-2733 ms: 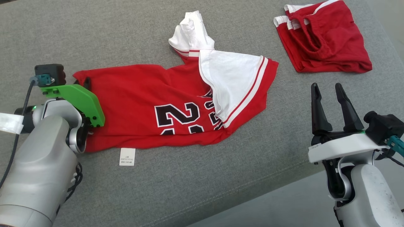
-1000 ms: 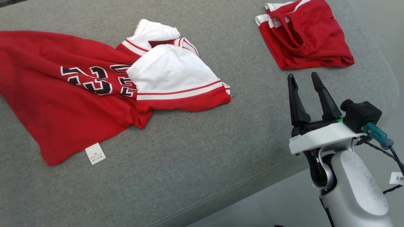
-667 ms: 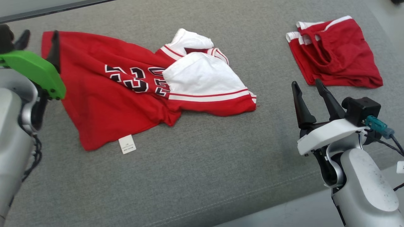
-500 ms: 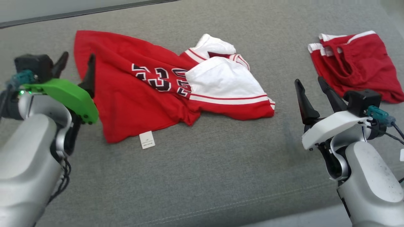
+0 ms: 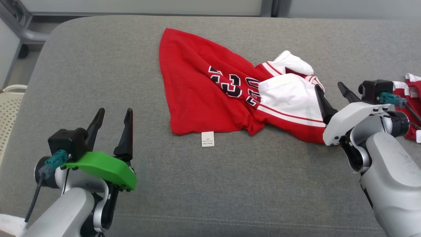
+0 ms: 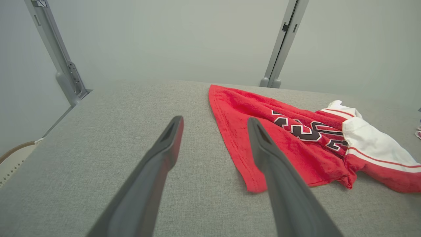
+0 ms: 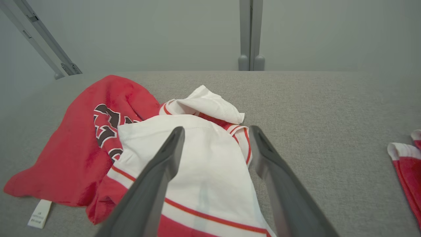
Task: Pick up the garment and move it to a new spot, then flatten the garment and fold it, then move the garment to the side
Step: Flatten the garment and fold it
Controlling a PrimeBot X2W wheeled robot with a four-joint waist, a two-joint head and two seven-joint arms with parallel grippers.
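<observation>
A broad grey fabric cushion (image 5: 98, 82) fills the space in front of the robot, backed by a plain pale wall with slim metal posts (image 6: 284, 42) rising behind it. The red jersey (image 5: 194, 95) lies rumpled on the far right half of the cushion, black numbers showing, its white part folded over on the right and a small white label (image 5: 207, 138) sticking out at the near hem. The left gripper (image 5: 115, 111) hangs over bare cushion, well apart from the jersey, with its jaws spread wide and empty. The right gripper (image 5: 329, 85) is also spread wide and holds nothing, its fingers poised just above the jersey's white part. Another red garment (image 5: 412, 92) peeks in at the far right. A pale perforated basket (image 5: 8, 112) sits off the cushion's left end; I cannot tell what is in it.
</observation>
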